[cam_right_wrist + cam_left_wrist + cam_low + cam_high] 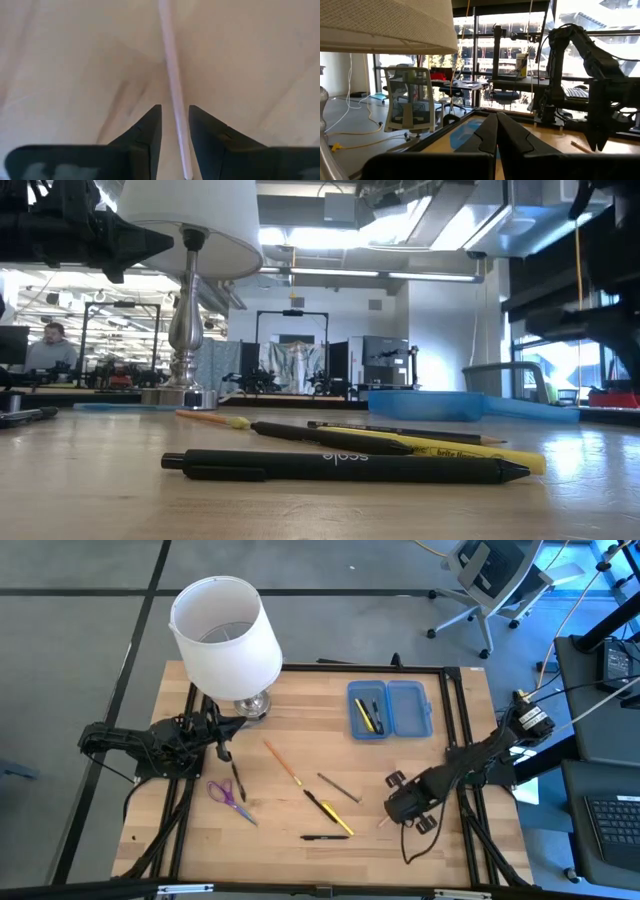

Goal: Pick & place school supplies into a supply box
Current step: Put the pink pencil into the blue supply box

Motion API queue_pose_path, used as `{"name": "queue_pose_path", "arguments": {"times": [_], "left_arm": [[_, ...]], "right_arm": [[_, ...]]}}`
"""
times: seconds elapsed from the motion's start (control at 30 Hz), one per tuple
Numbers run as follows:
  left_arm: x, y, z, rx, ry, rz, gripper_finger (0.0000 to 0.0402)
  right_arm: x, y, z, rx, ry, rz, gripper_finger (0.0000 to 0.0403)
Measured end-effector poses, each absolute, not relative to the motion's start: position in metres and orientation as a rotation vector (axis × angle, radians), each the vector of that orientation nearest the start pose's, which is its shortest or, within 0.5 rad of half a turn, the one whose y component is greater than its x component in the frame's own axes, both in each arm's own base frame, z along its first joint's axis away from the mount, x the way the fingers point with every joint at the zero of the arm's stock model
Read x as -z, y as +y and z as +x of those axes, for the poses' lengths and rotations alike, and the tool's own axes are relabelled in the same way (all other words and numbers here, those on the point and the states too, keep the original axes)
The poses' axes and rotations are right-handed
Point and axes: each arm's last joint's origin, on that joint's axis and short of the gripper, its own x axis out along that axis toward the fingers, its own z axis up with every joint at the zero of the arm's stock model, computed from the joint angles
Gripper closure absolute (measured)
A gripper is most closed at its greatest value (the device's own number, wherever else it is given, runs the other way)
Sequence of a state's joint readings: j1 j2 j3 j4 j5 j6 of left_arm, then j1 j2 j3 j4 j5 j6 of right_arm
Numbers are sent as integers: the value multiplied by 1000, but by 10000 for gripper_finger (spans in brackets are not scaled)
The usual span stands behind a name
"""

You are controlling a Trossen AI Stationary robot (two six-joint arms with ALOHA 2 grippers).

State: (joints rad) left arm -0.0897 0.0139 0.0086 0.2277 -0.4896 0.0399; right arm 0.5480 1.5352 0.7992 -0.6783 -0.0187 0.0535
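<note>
The table is light, smooth wood with visible grain. The pencil case is translucent blue plastic; the black pen has a matt barrel. The lamp base is polished, glossy metal, and the lampshade is white woven cloth.

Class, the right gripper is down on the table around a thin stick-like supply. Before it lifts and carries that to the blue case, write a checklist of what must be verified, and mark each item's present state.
1. The thin pale stick lies between the right gripper fingers: ok.
2. Fingers firmly clamped on it: not yet; slim gaps show on both sides in the wrist view.
3. The supply box is open to receive: ok, both halves lie flat, pens already in the left half.
4. Path from the right gripper to the box is free of tall things: ok; the lamp stands far off.
5. The left gripper is out of the way: ok, shut, near the lamp base.
</note>
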Motion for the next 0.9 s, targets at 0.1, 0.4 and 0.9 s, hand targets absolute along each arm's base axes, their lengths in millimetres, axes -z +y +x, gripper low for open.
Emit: {"name": "queue_pose_path", "arguments": {"times": [0.1, 0.4, 0.9], "left_arm": [[-186, 5, 93, -402, -207, -25, 398], [-186, 5, 93, -402, -206, -25, 398], [-186, 6, 93, -417, -206, -26, 398]], "right_arm": [[-145, 127, 208, -409, 1391, -318, 302], [-128, 121, 200, -418, 1346, -384, 302], [-125, 121, 198, -522, 1343, -400, 370]]}}
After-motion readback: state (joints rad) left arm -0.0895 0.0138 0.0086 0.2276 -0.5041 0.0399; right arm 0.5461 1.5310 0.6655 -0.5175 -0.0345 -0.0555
